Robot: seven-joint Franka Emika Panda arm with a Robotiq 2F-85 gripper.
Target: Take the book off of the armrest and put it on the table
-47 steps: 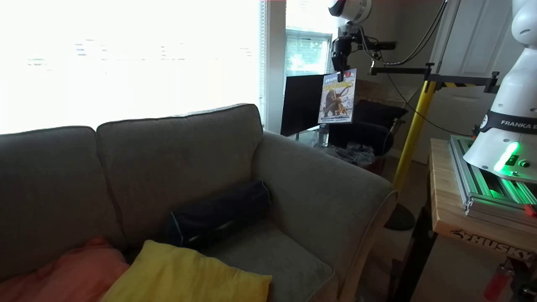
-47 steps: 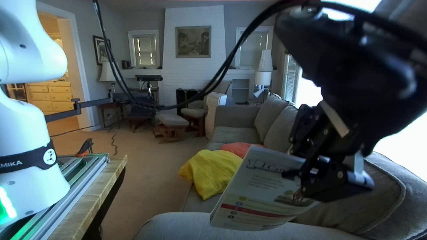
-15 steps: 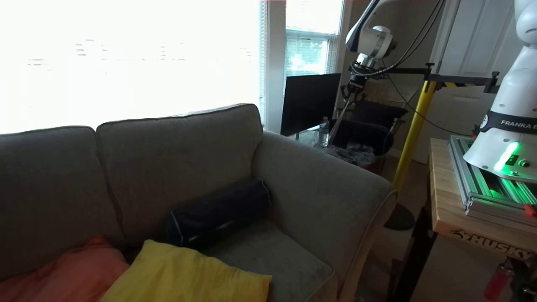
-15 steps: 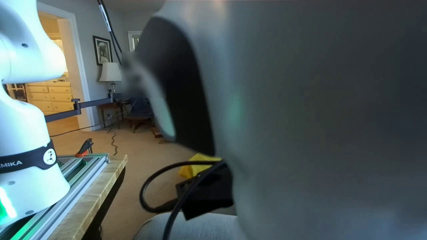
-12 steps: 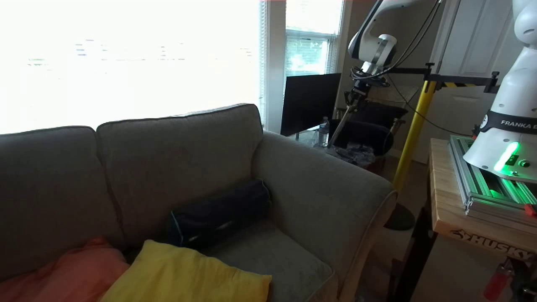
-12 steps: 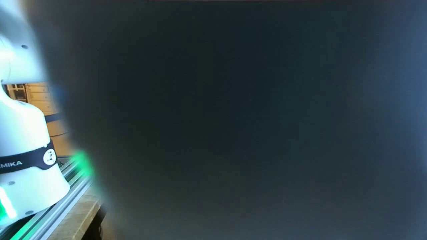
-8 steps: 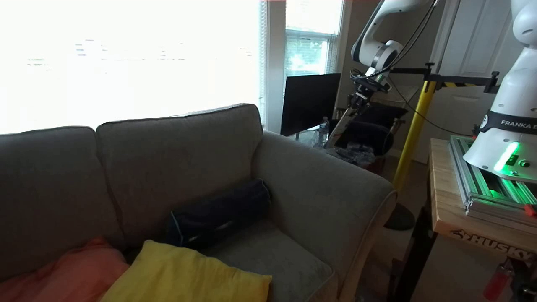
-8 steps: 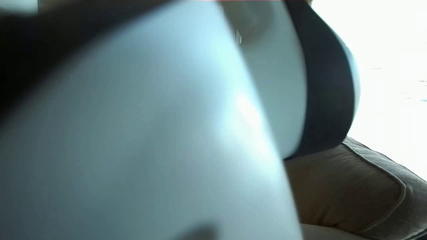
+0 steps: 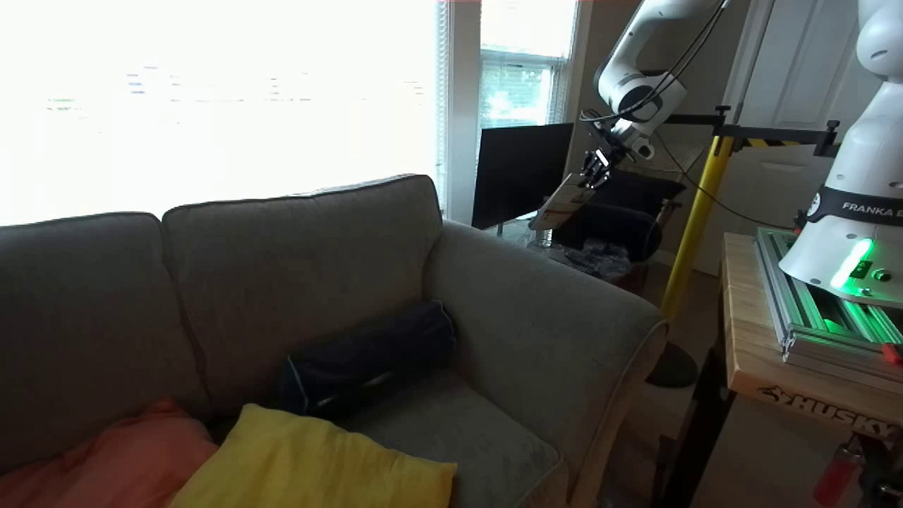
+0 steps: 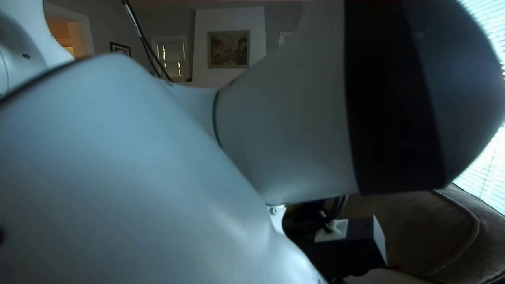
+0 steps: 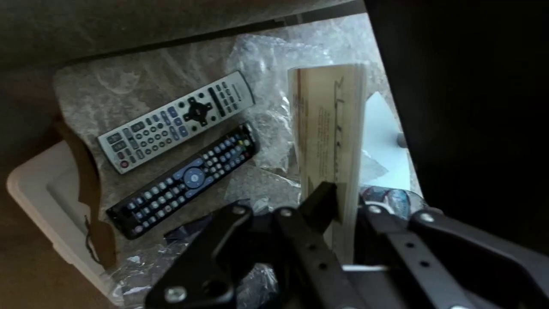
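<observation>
My gripper (image 9: 592, 178) is shut on the book (image 9: 562, 203) and holds it tilted, with its lower end just above the water bottle. In the wrist view the book (image 11: 319, 128) stands nearly edge-on between the fingers (image 11: 345, 206), its pale back cover and page edges showing. Below it lies the table (image 11: 176, 66), a grey marbled top with clutter; only part of the table (image 9: 520, 231) shows behind the sofa's armrest (image 9: 543, 303), which has nothing on it. In an exterior view the arm (image 10: 158, 177) hides the gripper and book.
Two remotes (image 11: 176, 122) (image 11: 184, 180), plastic wrap (image 11: 266, 141) and a white paper (image 11: 381, 137) lie on the table. A water bottle (image 11: 392, 199) and dark monitor (image 9: 522, 173) stand there. A white bin (image 11: 51, 180) is beside it. A yellow stand (image 9: 695, 233) stands nearby.
The book hung upright with its picture cover showing; it has since turned, come down toward the table and tilted. The arm swung across an exterior view, covering the earlier sight of the book.
</observation>
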